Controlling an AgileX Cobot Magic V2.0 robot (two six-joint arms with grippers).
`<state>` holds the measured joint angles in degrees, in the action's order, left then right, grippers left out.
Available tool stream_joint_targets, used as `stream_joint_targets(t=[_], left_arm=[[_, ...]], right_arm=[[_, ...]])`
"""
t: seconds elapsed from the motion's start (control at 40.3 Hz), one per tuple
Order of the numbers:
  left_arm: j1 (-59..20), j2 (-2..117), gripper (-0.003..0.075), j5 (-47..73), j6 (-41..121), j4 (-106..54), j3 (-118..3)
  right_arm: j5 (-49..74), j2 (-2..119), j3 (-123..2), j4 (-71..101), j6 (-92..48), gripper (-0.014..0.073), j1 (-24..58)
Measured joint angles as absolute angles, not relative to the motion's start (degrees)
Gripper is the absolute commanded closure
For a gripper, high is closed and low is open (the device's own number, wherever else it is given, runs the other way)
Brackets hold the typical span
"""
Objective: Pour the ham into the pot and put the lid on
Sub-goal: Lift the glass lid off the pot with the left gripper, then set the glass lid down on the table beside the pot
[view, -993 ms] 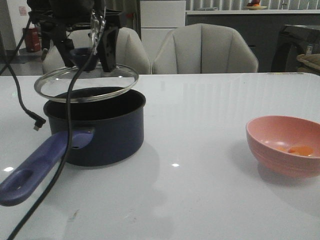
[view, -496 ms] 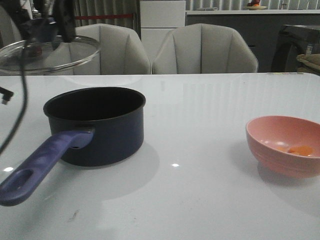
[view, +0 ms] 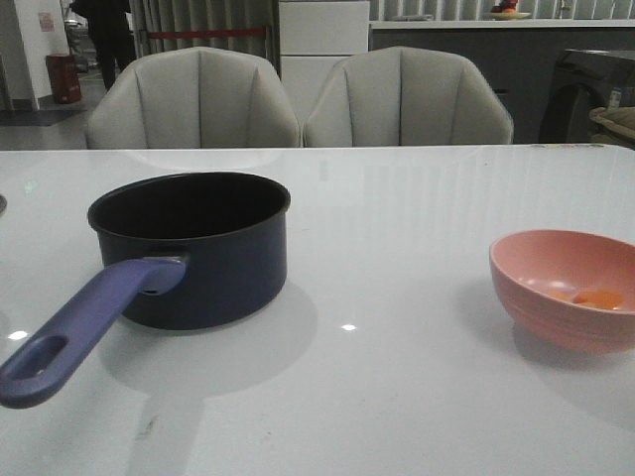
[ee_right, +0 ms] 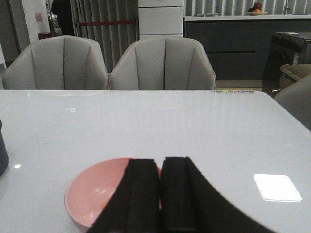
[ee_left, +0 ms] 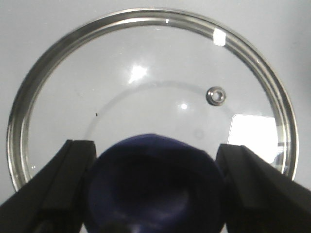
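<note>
Two black jaws clamping round glass lid (ee_left: 146, 92) knob, right jaws closed, empty.

- Pot (view: 203, 253): dark navy body, black inside; handle purple-blue.
- Bowl (view: 566, 288): salmon pink.
- Ham (view: 597, 297): orange.
- Lid (ee_left: 146, 63): clear glass, silver rim, dark blue knob.
- Table (view: 417, 397): glossy white.
- Chairs (view: 402, 99): pale grey.
- Fingers (ee_right: 143, 194): black.

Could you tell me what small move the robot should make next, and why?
Probably bring the right pincer down to the pink bowl and open it to grip the rim. The ham is in that bowl, the pot stands uncovered, and the left pincer has the lid by its knob.
</note>
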<state>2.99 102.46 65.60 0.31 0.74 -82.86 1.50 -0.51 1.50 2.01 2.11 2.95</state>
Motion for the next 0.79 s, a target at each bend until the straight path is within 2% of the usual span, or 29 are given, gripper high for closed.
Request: stream_joint_targets(t=[0.323,0.546,0.62,0.794], left_arm=[[3.0,102.5,0.0426,51.6,0.9,0.0,-73.4],[3.0,104.3,0.0422,48.9,2.4,-1.5,-72.8],[3.0,105.9,0.0391,48.9,3.2,-2.5,-72.8],[3.0,107.8,0.0251,48.9,4.0,-3.8,-72.6]], right_arm=[[1.5,-0.5,1.5,2.0,2.1,0.0435,3.0],[1.5,-0.5,1.5,2.0,2.1,0.0435,3.0],[1.5,-0.5,1.5,2.0,2.1,0.0435,3.0],[1.5,-0.5,1.5,2.0,2.1,0.0435,3.0]])
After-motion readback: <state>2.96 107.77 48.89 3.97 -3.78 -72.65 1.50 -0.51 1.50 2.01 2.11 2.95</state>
